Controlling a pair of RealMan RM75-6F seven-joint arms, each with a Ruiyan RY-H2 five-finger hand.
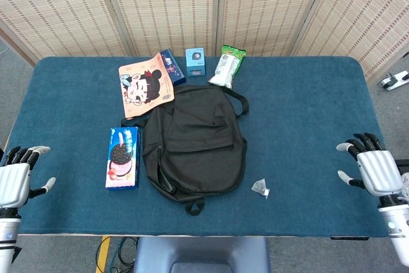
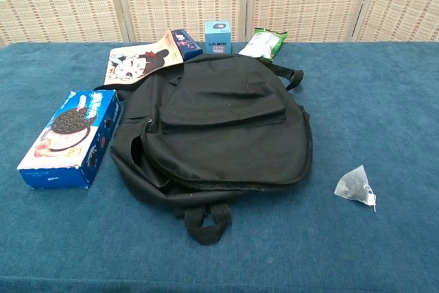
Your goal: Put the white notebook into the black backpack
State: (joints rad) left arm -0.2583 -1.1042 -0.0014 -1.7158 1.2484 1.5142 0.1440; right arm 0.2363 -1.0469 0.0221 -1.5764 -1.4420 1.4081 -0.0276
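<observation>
The black backpack [image 1: 195, 142] [image 2: 219, 128] lies flat in the middle of the blue table, its zip gaping along the left side. A pale notebook [image 1: 146, 84] [image 2: 137, 63] with a cartoon girl on its cover rests at the bag's upper left corner, one edge leaning on the bag. My left hand [image 1: 14, 183] hovers at the table's near left edge, fingers apart and holding nothing. My right hand [image 1: 374, 171] is at the near right edge, likewise spread and empty. Neither hand shows in the chest view.
A blue cookie box [image 1: 123, 158] [image 2: 68, 138] lies just left of the bag. A small tea bag [image 1: 260, 187] [image 2: 354, 184] sits to its lower right. Behind the bag stand a dark blue box [image 1: 172, 66], a light blue box [image 1: 195, 61] and a green snack pack [image 1: 227, 66].
</observation>
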